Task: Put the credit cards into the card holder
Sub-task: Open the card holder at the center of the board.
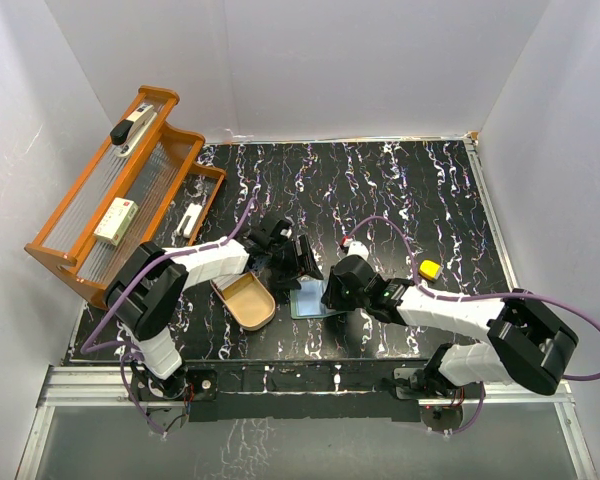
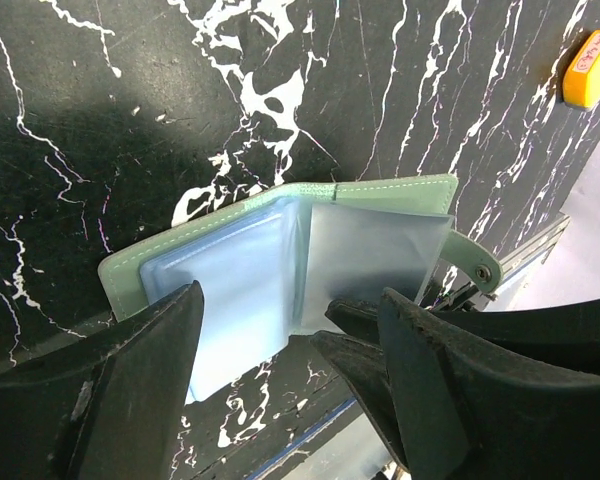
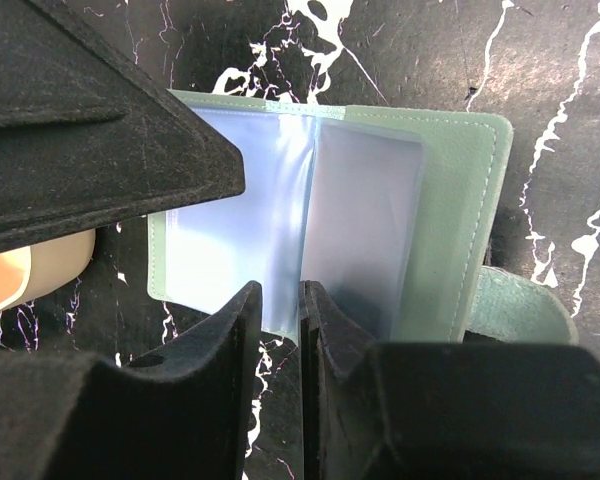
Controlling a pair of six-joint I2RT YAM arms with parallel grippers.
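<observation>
Card holder lies open on the bench, largely hidden under both wrists from above. Left fingers spread wide over it; right fingers almost together at its edge, pinching anything or not, can't tell.

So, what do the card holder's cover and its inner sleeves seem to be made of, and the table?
Cover: looks like pale green leather or imitation, matte, with a stitched edge. Sleeves: clear soft plastic, glossy, slightly wrinkled and bluish. Table: black marble-look surface with white veins; stone or printed film, I cannot tell.
</observation>
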